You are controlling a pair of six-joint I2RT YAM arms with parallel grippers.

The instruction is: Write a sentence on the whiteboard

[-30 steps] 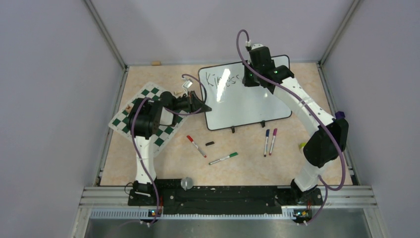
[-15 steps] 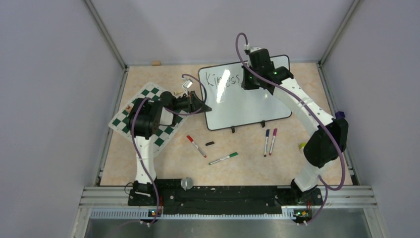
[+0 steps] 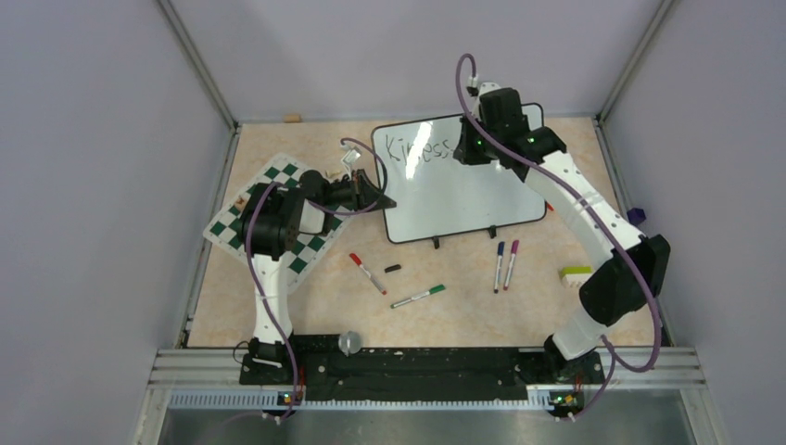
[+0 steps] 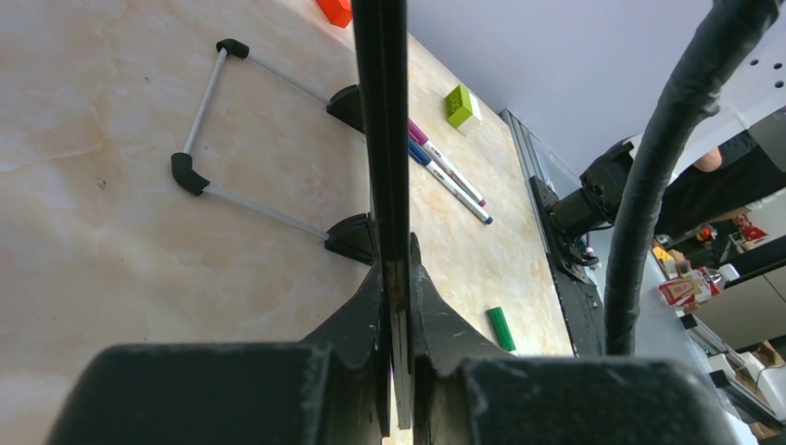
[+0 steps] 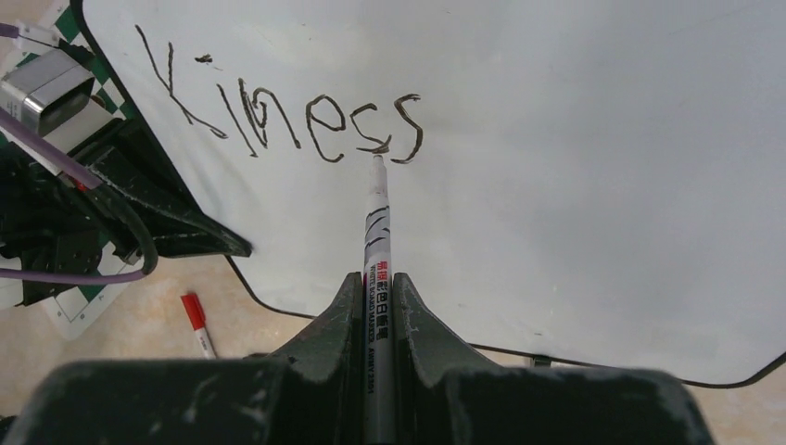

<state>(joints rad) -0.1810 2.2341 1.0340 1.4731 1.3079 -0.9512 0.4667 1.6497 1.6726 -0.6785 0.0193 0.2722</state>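
Observation:
The whiteboard [image 3: 463,190] stands tilted at the back centre of the table. The sentence [image 5: 278,120] is black handwriting along the board's top, reading roughly "Kiness" [image 3: 417,149]. My right gripper [image 5: 377,283] is shut on a white-barrelled marker [image 5: 376,232], whose tip is lifted just off the board, by the last two letters. In the top view the right gripper [image 3: 473,148] hovers over the board's upper middle. My left gripper [image 4: 397,278] is shut on the whiteboard's thin dark edge [image 4: 382,111], at the board's left side [image 3: 378,198].
A green-and-white chess mat [image 3: 278,218] lies under the left arm. In front of the board lie a red marker [image 3: 368,273], a black cap [image 3: 393,268], a green marker [image 3: 419,296], and blue [image 3: 500,264] and purple [image 3: 511,262] markers. A green-and-white block [image 3: 575,272] sits right.
My right gripper with the marker has moved to the right along the written line, leaving more letters uncovered. Its elbow swung right, uncovering the green block. The left arm has not moved.

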